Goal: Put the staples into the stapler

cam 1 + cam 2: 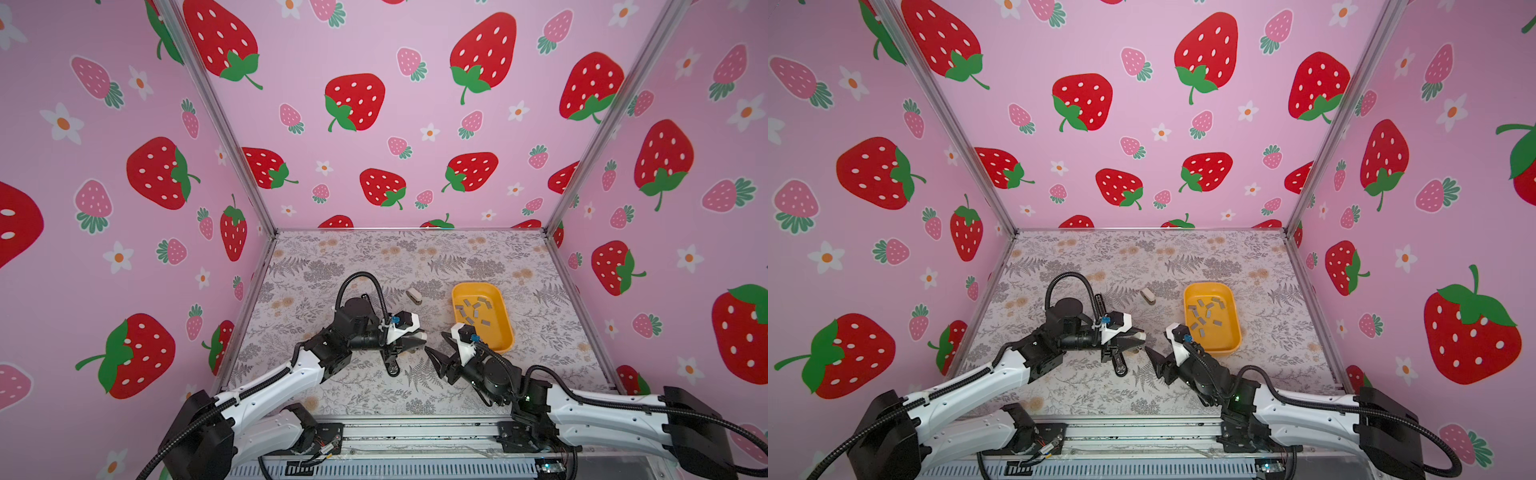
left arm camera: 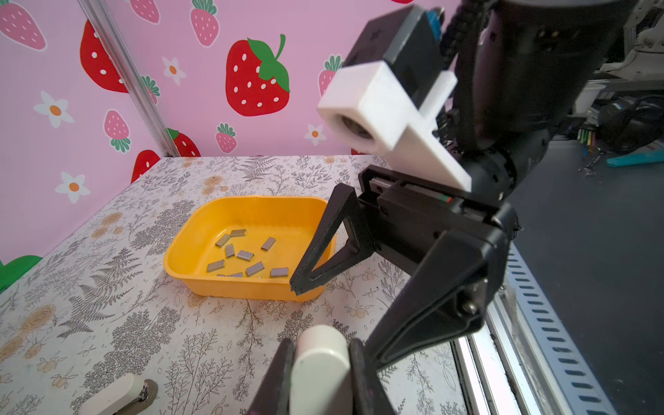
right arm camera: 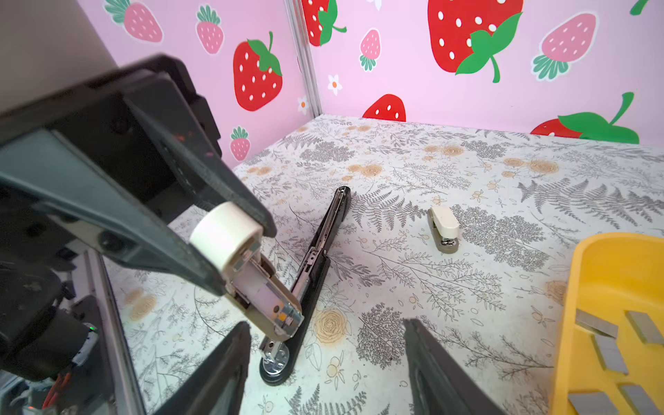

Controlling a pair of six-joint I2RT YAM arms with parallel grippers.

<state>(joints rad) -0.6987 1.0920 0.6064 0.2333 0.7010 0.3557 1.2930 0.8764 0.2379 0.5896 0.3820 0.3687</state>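
Grey metal staples (image 1: 473, 309) lie flat and scattered in the yellow tray (image 1: 496, 338) on the right of the floral counter (image 1: 332, 257). Their long axes point every which way, though a few lie roughly parallel. The left tool (image 3: 240, 258) is pinching a cream stapler (image 3: 267, 300) by its rounded, capped end. This stapler's long axis slants downward, bare metal nose lowest, over the near end of a black stapler (image 3: 319, 258). The black one lies opened flat, running from the near edge toward the back wall. Whether the nose touches it I cannot tell. The right tool (image 1: 436, 347) has its fingers spread wide and empty, just beside the tray's near corner. A second small cream stapler (image 1: 413, 296) lies farther back, apart.
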